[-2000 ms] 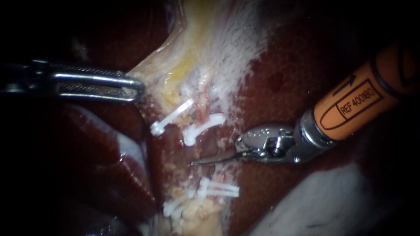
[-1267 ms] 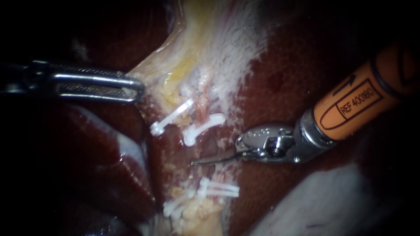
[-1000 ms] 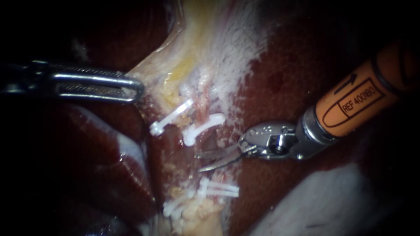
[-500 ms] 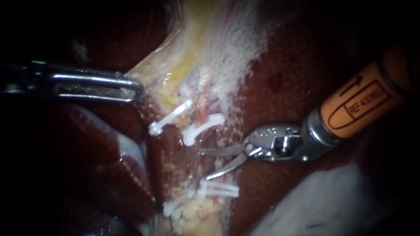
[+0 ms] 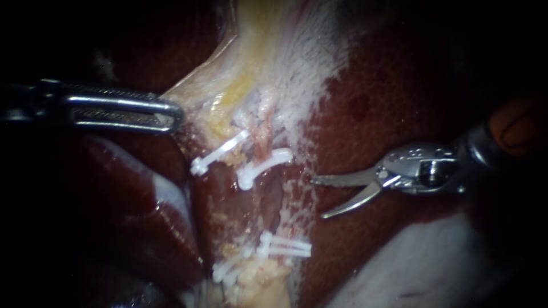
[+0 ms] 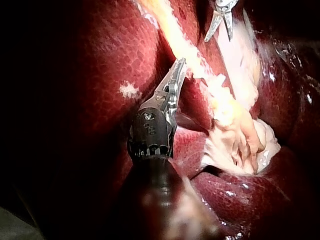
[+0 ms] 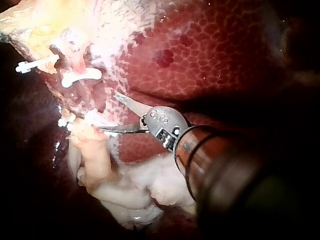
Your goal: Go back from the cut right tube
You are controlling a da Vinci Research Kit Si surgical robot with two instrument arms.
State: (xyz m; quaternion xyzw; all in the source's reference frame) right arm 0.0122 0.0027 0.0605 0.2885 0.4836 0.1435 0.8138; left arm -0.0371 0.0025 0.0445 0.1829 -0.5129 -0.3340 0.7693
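The right instrument (image 5: 318,198), slim silver curved blades standing apart, lies just beside the pinkish, white-clipped cut right tube (image 5: 263,145); likely soft, slippery, fragile, best left ungripped; the left instrument (image 5: 171,114) clamps pale yellowish tissue (image 5: 208,94).

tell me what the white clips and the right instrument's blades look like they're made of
Clips: matte white, with a moulded look and thickened ends and no metallic glint, so most likely plastic. Right instrument: its two thin curved blades are grey with a bright reflective sheen, like the hinge housing behind them. That suggests polished metal, probably steel, though the exact alloy can't be told by eye.
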